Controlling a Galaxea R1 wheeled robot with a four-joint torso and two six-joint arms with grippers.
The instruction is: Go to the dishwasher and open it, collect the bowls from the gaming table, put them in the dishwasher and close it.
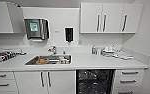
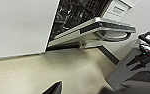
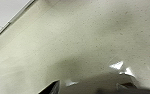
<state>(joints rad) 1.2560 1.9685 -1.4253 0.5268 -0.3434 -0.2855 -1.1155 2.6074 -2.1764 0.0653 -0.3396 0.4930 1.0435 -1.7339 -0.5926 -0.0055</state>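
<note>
The dishwasher (image 1: 94,81) stands open under the white counter (image 1: 91,62), between the cabinet doors and a stack of drawers, and its dark interior shows racks. In the left wrist view its door (image 2: 91,30) hangs lowered above the beige floor, with the bar handle (image 2: 113,38) on its underside and the racks (image 2: 76,12) behind it. A dark part of my left gripper (image 2: 53,89) shows low over the floor, short of the door. A similar dark part of my right gripper (image 3: 52,88) hovers over bare floor. The bowls and the gaming table are out of view.
A steel sink (image 1: 49,60) with a tap and some items in it sits left of the dishwasher. Bottles (image 1: 96,50) and clutter (image 1: 6,55) line the counter's back. Drawers (image 1: 128,80) flank the dishwasher on the right. Wall cabinets (image 1: 111,17) hang above.
</note>
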